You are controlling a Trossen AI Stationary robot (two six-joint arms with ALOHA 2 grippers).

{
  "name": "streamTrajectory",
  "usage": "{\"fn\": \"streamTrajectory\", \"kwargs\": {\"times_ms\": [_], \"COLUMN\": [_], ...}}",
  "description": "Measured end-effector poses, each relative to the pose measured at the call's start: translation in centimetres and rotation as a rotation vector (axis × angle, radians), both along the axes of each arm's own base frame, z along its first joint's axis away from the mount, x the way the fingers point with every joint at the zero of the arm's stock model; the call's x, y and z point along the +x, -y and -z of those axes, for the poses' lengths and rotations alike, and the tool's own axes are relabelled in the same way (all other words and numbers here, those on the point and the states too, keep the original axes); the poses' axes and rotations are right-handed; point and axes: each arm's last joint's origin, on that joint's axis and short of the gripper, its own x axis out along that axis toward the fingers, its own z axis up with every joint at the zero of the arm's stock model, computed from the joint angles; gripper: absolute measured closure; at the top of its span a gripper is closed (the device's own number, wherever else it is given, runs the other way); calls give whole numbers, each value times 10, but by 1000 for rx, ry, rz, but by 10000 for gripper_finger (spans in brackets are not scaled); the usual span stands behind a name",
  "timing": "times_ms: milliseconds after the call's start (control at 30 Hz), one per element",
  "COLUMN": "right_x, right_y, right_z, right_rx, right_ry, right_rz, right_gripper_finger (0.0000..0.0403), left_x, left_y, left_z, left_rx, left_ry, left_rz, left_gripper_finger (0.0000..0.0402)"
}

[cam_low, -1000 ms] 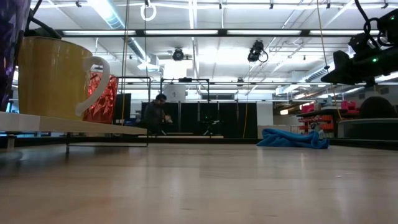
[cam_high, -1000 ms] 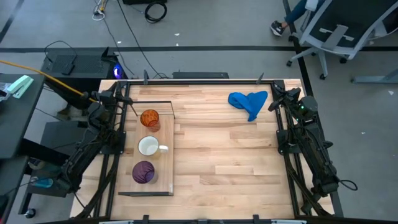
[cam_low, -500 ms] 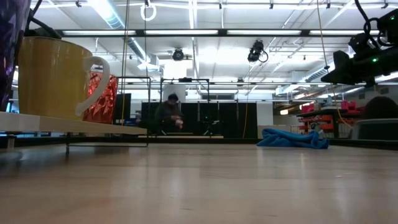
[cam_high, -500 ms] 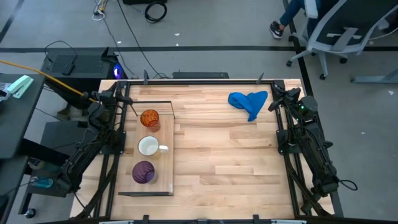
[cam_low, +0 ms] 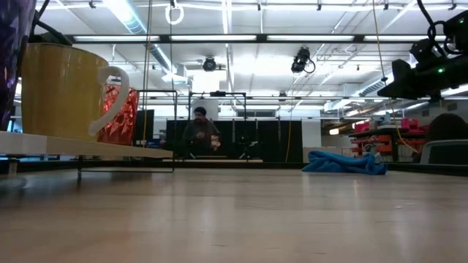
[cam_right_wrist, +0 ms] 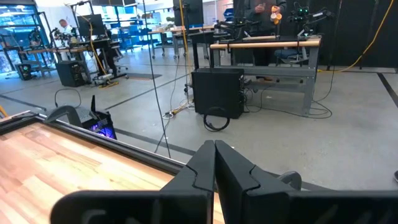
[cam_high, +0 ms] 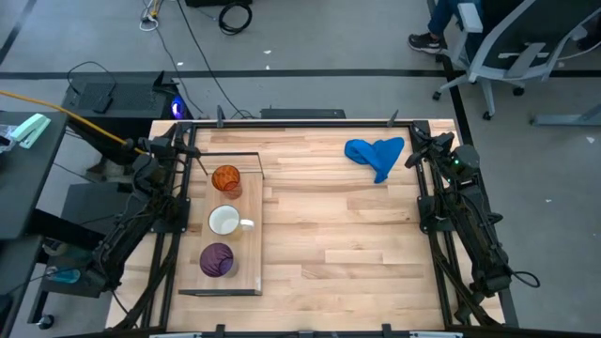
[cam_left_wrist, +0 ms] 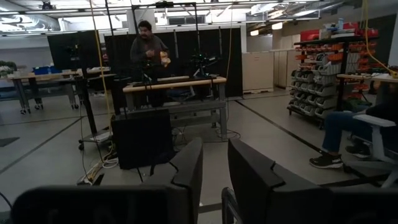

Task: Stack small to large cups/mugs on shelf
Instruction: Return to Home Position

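Observation:
The shelf [cam_high: 254,235] lies along the table's left side, a pale board in a thin dark frame. On it, from far to near, stand the orange translucent cup [cam_high: 225,178], the white mug [cam_high: 223,222] with its handle toward the table's right, and the purple cup [cam_high: 217,259]. In the low view they show as the mug [cam_low: 66,91], the orange cup [cam_low: 118,113] and the purple cup [cam_low: 11,58]. My left gripper [cam_high: 195,152] [cam_left_wrist: 215,158] waits at the far left corner, narrowly open. My right gripper [cam_high: 410,160] [cam_right_wrist: 215,149] waits at the far right corner, shut.
A crumpled blue cloth [cam_high: 376,155] [cam_low: 344,162] lies near the far edge, close to my right gripper. Bare plank tabletop [cam_high: 347,244] spreads between the shelf and the right arm. A person [cam_low: 199,131] stands in the room beyond the table.

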Motion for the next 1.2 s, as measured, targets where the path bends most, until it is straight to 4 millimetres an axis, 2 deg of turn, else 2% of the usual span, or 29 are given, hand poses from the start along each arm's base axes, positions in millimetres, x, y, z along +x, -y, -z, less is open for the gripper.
{"fn": "streamTrajectory", "kwargs": {"times_ms": [1200], "right_x": [0], "right_y": [0], "right_z": [0], "right_rx": [-1], "right_ry": [0], "right_rz": [0], "right_gripper_finger": [386], "left_x": [0], "left_y": [0], "left_z": [0], "left_rx": [0], "left_ry": [0], "left_rz": [0], "left_gripper_finger": [317]}}
